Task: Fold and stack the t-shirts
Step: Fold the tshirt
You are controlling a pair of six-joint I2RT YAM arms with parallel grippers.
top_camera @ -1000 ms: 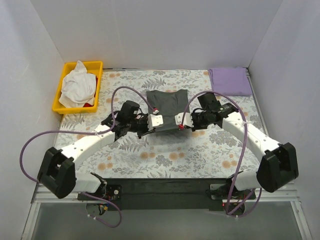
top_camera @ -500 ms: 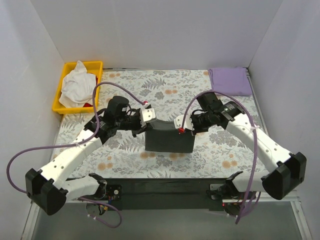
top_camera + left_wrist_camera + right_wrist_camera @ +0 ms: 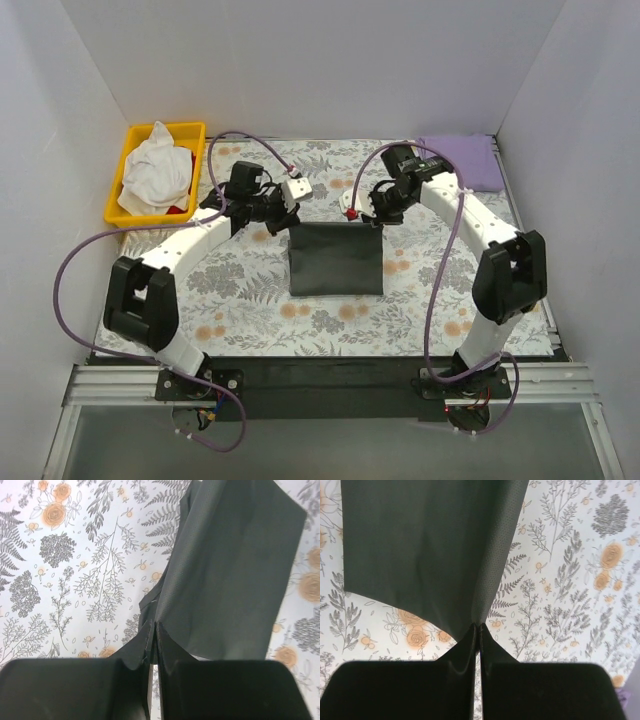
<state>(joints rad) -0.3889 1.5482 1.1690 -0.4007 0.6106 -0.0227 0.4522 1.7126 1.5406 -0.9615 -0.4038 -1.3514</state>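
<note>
No readable text, labels, numbers anywhere (all three views).

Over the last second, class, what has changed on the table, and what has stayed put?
The dark shirt slid toward the near side, then partly back. It now hangs with its far edge held up off the table, nearer than a second ago. The left pincer and right pincer swung toward the far side, and both are shut on its far edge. The lavender shirt and the yellow bin with its white cloth stayed put.
</note>
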